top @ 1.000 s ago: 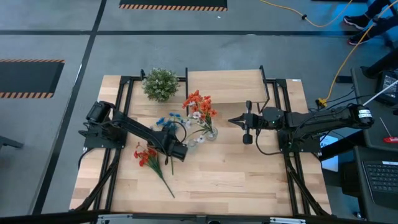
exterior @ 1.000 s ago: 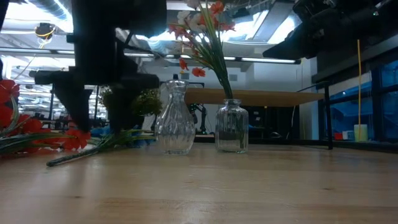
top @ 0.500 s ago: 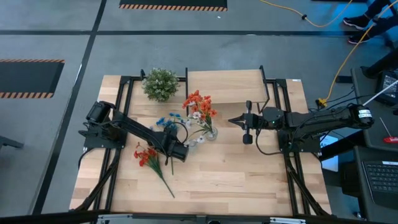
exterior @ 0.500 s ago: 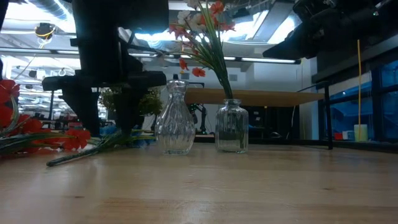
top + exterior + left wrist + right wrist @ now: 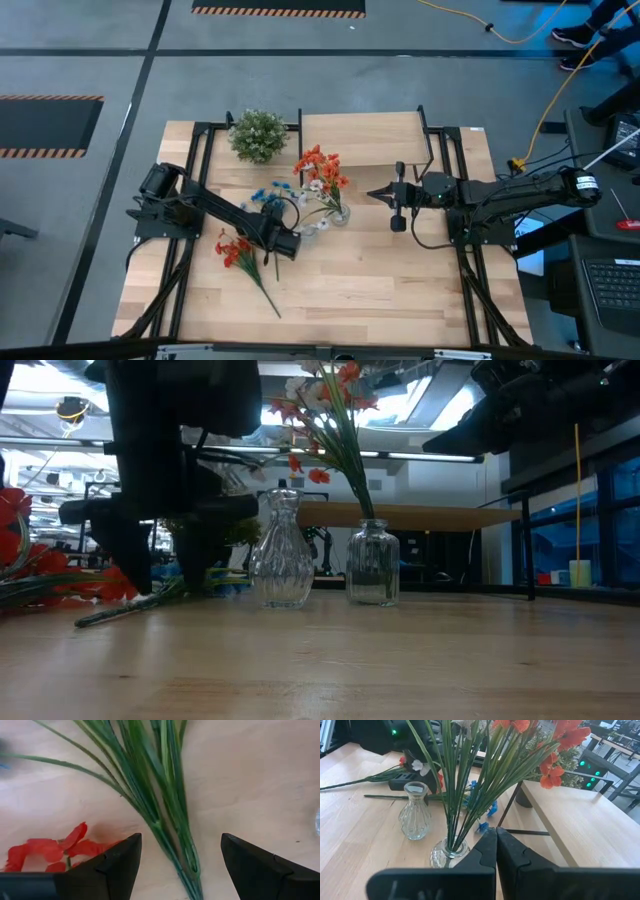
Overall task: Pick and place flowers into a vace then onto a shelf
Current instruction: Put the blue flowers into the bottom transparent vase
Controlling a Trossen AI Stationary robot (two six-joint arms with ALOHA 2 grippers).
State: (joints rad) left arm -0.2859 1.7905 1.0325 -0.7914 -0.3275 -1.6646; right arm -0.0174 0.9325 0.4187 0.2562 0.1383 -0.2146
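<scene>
One red-orange flower spray [image 5: 237, 252] lies flat on the table, its stem running toward the near edge. A blue spray [image 5: 268, 192] lies just beyond it. My left gripper [image 5: 180, 839] points down, open, with a finger on each side of a lying bundle of green stems [image 5: 167, 815], touching neither side; red petals [image 5: 52, 849] lie beside it. A small glass vase [image 5: 336, 213] stands upright with red-orange and white flowers [image 5: 320, 170] in it. An empty ribbed vase [image 5: 282, 550] stands next to it. My right gripper [image 5: 496, 834] is shut and hovers to the filled vase's right.
The wooden shelf [image 5: 370, 135] on black legs stands along the table's far side, with a bushy potted plant [image 5: 258, 133] at its left end. Bare tabletop [image 5: 370, 285] lies toward the near right. Black frame rails run along both side edges.
My left gripper has sunk a little toward the stems on the table, staying open. The flowers and vases have kept their places.
</scene>
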